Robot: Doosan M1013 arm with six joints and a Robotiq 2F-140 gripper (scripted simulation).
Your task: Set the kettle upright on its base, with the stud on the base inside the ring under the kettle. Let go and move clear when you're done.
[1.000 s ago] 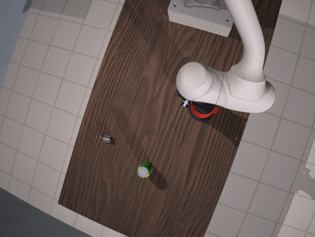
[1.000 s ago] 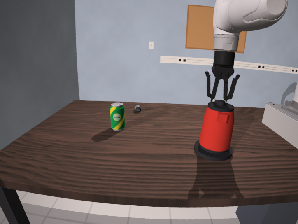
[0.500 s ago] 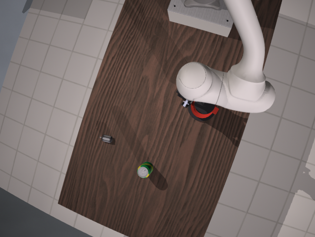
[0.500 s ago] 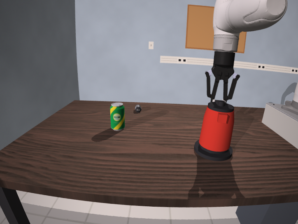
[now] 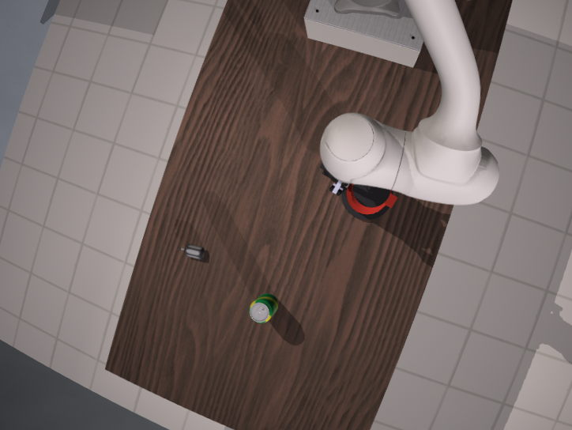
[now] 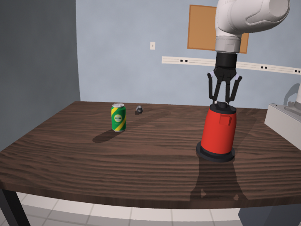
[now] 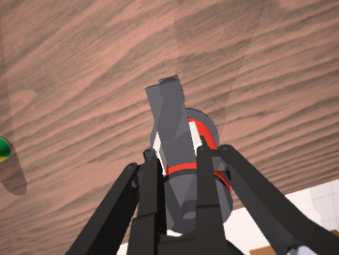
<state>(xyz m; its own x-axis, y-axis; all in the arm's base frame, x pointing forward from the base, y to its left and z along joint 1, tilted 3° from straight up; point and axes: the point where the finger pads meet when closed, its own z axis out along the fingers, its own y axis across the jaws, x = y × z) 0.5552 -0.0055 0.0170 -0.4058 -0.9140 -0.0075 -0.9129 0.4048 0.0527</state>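
The red kettle (image 6: 218, 131) (image 5: 372, 209) (image 7: 209, 136) stands upright on its round black base (image 6: 215, 158) at the right side of the wooden table (image 6: 97, 165) (image 5: 231, 138). I cannot see the stud or the ring under the kettle. My gripper (image 6: 220, 103) (image 7: 178, 133) points straight down and has its fingers either side of the kettle's grey handle. In the wrist view the kettle's grey handle (image 7: 169, 112) runs up between the fingers. In the overhead view the arm hides most of the gripper and kettle.
A green and yellow can (image 5: 263, 308) (image 6: 118, 117) (image 7: 4, 149) stands left of the middle. A small dark grey object (image 5: 193, 252) (image 6: 139, 109) lies behind it. The arm's grey mounting block (image 5: 365, 32) (image 6: 282, 121) sits at the right end. The table's edge runs close in front of the kettle.
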